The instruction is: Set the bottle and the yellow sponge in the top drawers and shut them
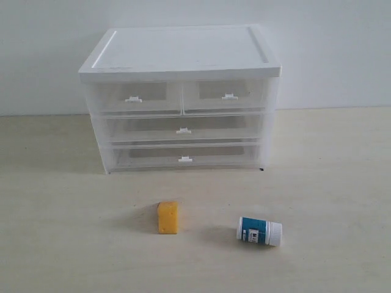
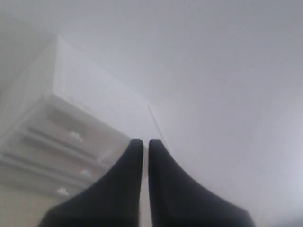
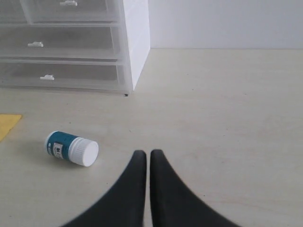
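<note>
Bottle (image 1: 259, 231) lies on its side near yellow sponge (image 1: 168, 218), before shut top drawers (image 1: 142, 91); left fingers (image 2: 139, 150) and right fingers (image 3: 141, 160) clenched.

The pale table (image 1: 342, 183) bears a drawer unit (image 1: 183, 55), with the yellow sponge (image 1: 168, 218) and the toppled bottle (image 1: 259, 231) before it.
</note>
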Tool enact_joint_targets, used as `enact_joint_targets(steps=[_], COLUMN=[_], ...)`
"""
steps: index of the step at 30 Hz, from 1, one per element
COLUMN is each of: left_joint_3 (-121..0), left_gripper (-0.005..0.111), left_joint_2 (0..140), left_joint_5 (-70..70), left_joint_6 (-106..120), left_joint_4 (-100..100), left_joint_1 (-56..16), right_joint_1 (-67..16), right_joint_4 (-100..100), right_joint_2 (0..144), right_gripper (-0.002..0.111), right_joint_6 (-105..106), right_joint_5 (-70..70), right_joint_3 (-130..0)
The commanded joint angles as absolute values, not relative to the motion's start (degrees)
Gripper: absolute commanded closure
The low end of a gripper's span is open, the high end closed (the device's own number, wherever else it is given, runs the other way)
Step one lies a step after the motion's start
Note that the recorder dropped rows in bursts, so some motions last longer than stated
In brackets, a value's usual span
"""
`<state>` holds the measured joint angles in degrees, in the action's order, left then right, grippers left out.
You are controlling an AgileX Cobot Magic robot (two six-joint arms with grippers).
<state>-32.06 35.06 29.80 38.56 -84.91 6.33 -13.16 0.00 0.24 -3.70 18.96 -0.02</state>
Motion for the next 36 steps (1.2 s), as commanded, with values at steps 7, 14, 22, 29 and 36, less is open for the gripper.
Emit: enact_joint_targets(steps=[7, 14, 22, 29, 36], left_joint_3=[-35.6, -35.6, -35.6, -35.6, -38.0], left_gripper=[0.103, 0.103, 0.103, 0.103, 0.103], left_joint_2=[63.2, 72.8, 73.8, 73.8, 75.4], left_joint_5=[43.0, 49.6, 49.6, 50.4, 52.1], left_joint_6=[50.0, 59.4, 62.6, 66.7, 70.1], left_joint_4=[-85.0, -91.3, -93.8, -96.1, -99.9], left_joint_1=[6.1, 6.1, 6.1, 6.1, 6.1], right_joint_1=[-13.2, -13.2, -13.2, -13.2, -13.2], right_joint_4=[1.1, 2.7, 2.7, 1.8, -21.9], right_joint_2=[0.0, 0.0, 0.0, 0.0, 25.4], right_gripper=[0.108, 0.108, 0.108, 0.108, 0.108], right_joint_6=[-2.1, -6.1, -21.3, -51.2, -73.8], right_joint_5=[9.7, -2.2, -22.5, -35.4, -33.7], right_joint_3=[0.0, 0.0, 0.0, 0.0, -24.3])
